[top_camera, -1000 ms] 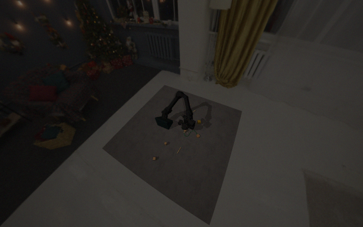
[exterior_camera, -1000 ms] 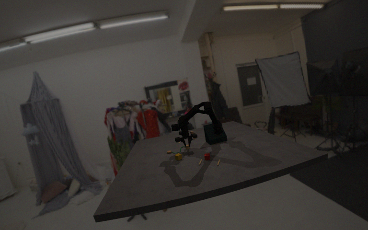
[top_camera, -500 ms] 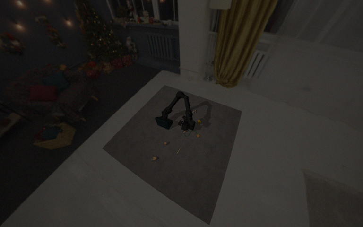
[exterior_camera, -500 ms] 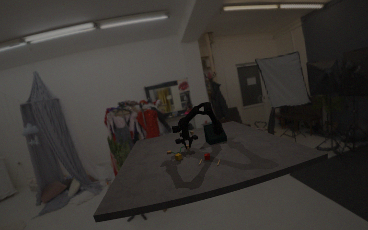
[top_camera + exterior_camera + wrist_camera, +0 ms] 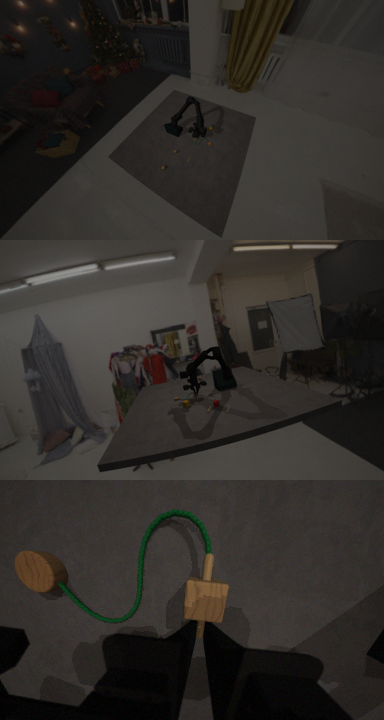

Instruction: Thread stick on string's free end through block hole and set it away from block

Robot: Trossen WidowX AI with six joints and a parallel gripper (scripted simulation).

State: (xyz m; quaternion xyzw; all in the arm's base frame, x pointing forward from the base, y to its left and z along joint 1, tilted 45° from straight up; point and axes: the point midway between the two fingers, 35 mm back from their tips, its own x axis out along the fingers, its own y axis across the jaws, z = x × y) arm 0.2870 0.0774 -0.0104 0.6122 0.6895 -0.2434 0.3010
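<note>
In the wrist view a small wooden block [image 5: 206, 600] lies on the table with the thin wooden stick [image 5: 208, 565] passing through its hole. The stick's far end sticks out beyond the block, joined to a green string [image 5: 142, 570] [image 5: 201, 142] [image 5: 186, 396]. The string curves to the round wooden button [image 5: 37, 571] [image 5: 209, 143] [image 5: 176, 398] at the left. My gripper [image 5: 200, 623] [image 5: 195, 136] [image 5: 195, 392] is low over the table on the near side of the block. It is shut on the stick's near end, which pokes out of the block.
A yellow cube [image 5: 210, 128] [image 5: 185, 403] and a red cube [image 5: 216, 403] lie near the gripper. Loose sticks [image 5: 189, 158] [image 5: 208, 408] [image 5: 227, 409] and small wooden pieces [image 5: 175, 151] [image 5: 163, 167] lie farther off. The arm's base [image 5: 173, 129] [image 5: 223, 381] stands behind.
</note>
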